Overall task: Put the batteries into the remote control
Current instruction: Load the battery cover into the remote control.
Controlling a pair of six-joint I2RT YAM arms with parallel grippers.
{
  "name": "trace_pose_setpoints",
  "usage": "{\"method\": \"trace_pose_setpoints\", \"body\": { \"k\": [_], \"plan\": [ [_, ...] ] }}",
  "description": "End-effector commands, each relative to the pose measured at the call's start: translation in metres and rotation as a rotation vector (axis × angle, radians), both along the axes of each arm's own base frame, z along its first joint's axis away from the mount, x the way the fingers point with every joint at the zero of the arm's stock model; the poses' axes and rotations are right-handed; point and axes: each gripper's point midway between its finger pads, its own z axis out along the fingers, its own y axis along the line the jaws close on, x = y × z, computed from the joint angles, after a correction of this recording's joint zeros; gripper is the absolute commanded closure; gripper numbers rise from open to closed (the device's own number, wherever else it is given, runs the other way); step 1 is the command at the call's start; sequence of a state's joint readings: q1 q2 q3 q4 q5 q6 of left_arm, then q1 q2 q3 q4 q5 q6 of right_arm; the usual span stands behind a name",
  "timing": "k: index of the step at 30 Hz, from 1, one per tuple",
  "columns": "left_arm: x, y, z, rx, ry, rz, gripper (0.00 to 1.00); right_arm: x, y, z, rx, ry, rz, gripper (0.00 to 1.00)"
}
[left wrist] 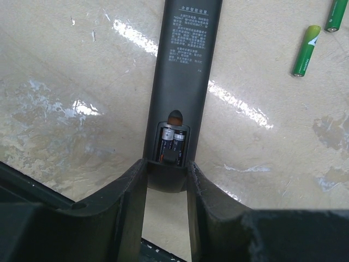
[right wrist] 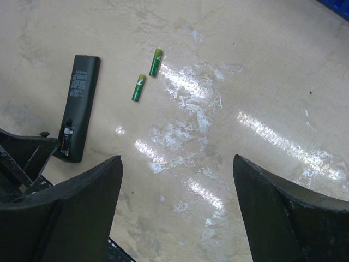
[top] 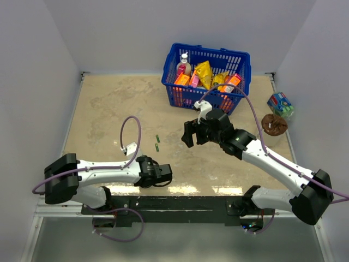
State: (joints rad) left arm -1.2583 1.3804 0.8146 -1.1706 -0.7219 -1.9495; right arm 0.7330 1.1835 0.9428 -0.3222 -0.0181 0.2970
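Observation:
The black remote control (left wrist: 182, 82) lies back side up on the table, its battery compartment (left wrist: 172, 143) uncovered with two dark-and-white cells inside. My left gripper (left wrist: 166, 169) is partly closed above the remote's near end. Two green batteries (left wrist: 305, 50) (left wrist: 337, 15) lie loose on the table beyond the remote. In the right wrist view they are the pair (right wrist: 138, 88) (right wrist: 156, 61) to the right of the remote (right wrist: 79, 103). My right gripper (right wrist: 177, 161) hangs open over bare table, apart from the batteries (top: 157, 143), nothing between its fingers.
A blue basket (top: 180, 95) full of colourful packets stands at the back, right behind the right gripper (top: 189, 134). A brown round item (top: 274, 124) and a blue-green pack (top: 281, 103) sit at the right edge. White walls close in the table.

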Motion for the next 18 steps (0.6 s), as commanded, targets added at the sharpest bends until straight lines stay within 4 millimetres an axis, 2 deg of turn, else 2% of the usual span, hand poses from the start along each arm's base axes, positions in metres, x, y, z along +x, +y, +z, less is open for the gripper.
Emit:
{"method": "trace_pose_setpoints", "body": {
  "k": [1,12,13,18],
  "plan": [
    [0.0052,-0.0035,0.0105,-0.015,-0.059,0.024,1.00,0.0015,0.0060,0.0173,0.037,-0.048,0.022,0.15],
    [0.0059,-0.0075,0.0091,-0.019,-0.057,-0.002,1.00,0.0011,0.0070,0.0179,0.040,-0.049,0.027,0.15],
    [0.0063,-0.0080,0.0092,-0.019,-0.058,-0.005,0.96,0.0010,0.0070,0.0183,0.040,-0.049,0.027,0.15],
    [0.0070,-0.0107,0.0080,-0.016,-0.056,-0.025,0.94,0.0002,0.0070,0.0178,0.039,-0.048,0.028,0.15]
  ]
}}
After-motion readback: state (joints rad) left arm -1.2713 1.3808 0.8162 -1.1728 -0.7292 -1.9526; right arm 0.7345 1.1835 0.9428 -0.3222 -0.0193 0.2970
